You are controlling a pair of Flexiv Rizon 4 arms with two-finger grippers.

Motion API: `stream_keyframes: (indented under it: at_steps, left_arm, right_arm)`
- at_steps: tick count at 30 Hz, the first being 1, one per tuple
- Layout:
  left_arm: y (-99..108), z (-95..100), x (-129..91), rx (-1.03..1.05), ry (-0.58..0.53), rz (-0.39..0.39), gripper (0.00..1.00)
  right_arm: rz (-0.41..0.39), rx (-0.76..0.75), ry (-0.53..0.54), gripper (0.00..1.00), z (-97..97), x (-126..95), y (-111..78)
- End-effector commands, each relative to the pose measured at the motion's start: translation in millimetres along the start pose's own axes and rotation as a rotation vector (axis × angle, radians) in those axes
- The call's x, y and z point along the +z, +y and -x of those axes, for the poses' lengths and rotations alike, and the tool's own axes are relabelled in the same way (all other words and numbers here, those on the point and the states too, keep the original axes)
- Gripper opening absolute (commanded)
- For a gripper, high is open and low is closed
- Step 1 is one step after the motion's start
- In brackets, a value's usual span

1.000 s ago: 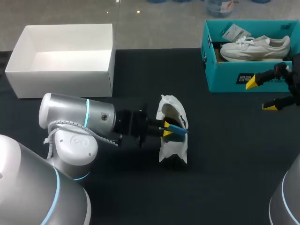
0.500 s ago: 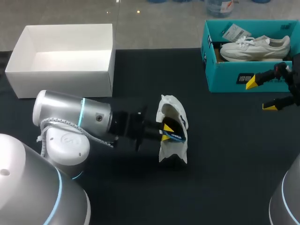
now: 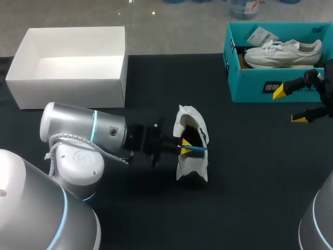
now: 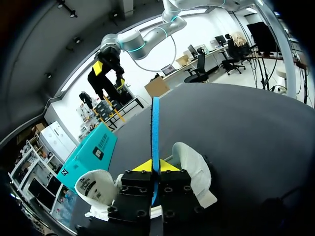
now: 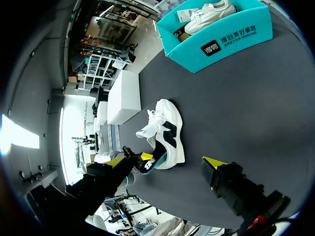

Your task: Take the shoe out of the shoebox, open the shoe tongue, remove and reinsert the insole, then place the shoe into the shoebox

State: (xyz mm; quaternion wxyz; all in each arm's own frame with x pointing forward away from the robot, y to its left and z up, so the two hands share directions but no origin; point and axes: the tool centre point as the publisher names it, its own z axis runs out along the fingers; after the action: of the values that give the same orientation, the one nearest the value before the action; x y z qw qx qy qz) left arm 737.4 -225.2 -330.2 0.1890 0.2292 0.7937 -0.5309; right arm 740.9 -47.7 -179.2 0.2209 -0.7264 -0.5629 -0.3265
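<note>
1. Head view: A white shoe lies on the dark table, near the middle. The left arm comes in from the left. The left gripper is at the shoe's opening, and its yellow tips are pinched together on a thin blue insole. The insole juts out over the opening, and whether its end touches the shoe's inside cannot be told. A teal shoebox sits at the far right of the table with a second shoe inside it. The right gripper hovers just in front of that box, its fingers well apart with nothing between them. An open white box stands at the far left.

2. Left wrist view: The insole stands edge-on, clamped between the two yellow tips and reaching out ahead of them. The white shoe lies under and beside the fingers. The teal shoebox is farther off on the table.

3. Right wrist view: The shoe stands on its sole, well apart from the teal shoebox. The left gripper is at the shoe's heel end. The white box is beyond the shoe.
</note>
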Motion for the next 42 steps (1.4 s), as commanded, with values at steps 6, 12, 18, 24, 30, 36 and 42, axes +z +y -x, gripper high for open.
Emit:
stream_keyframes:
  at_steps: [6,12,18,24,30,36,42]
  left_arm:
    - [16.4,14.5,18.1,-0.002,-0.031,0.041,0.0]
    - [18.6,13.8,17.5,-0.019,-0.038,0.053,0.0]
    - [-0.9,10.1,1.4,0.005,-0.039,0.015,0.33]
    - [-15.8,5.1,-8.1,0.023,-0.032,-0.004,0.31]
    - [-13.7,-4.1,-3.0,0.031,-0.001,0.003,0.0]
    - [-3.3,-8.0,6.8,0.036,0.016,0.022,0.0]
    - [6.9,-1.0,14.8,0.028,-0.008,0.033,0.0]
  right_arm:
    - [0.001,0.001,-0.004,1.0,-0.1,0.4,-0.6]
    - [0.001,0.001,-0.004,1.0,-0.1,0.4,-0.6]
    - [0.001,0.001,-0.004,1.0,-0.1,0.4,-0.6]
    - [0.001,0.001,-0.004,1.0,-0.1,0.4,-0.6]
    - [0.001,0.001,-0.004,1.0,-0.1,0.4,-0.6]
    - [0.001,0.001,-0.004,1.0,-0.1,0.4,-0.6]
    - [0.001,0.001,-0.004,1.0,-0.1,0.4,-0.6]
